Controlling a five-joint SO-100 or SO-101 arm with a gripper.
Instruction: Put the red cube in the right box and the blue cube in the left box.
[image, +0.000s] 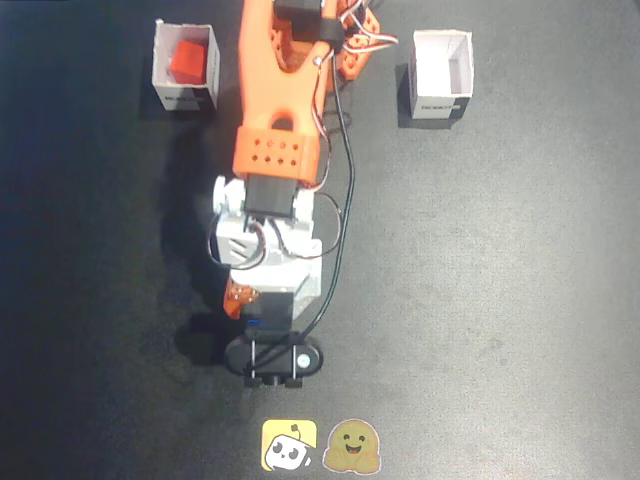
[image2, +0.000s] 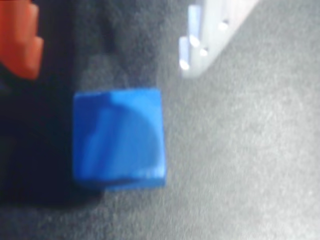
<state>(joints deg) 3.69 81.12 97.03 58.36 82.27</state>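
Fixed view from above: the orange arm (image: 275, 100) stretches from the far edge down the middle of the dark tabletop (image: 500, 300), ending in a white and black wrist section with a small round camera at its near tip. Two white boxes sit at the far side, one to either side of the arm. The box on the left of this view (image: 186, 66) holds the red cube (image: 189, 60), lying inside against its far wall. The box on the right of this view (image: 441, 76) shows only its white interior. Both boxes carry a dark printed strip on their near face. Two small stickers, a yellow one (image: 289, 445) and a tan smiling one (image: 351, 447), lie at the near edge.

In the wrist view the blue cube (image2: 119, 137) rests on the tabletop, blurred, sitting just beside the dark shadowed area on the left. An orange finger (image2: 19, 37) of the end effector (image2: 107, 42) shows at the upper left and a pale finger (image2: 205, 37) at the upper right; they stand spread apart, with the cube below the gap and neither touching it. The arm's body hides the cube in the fixed view.
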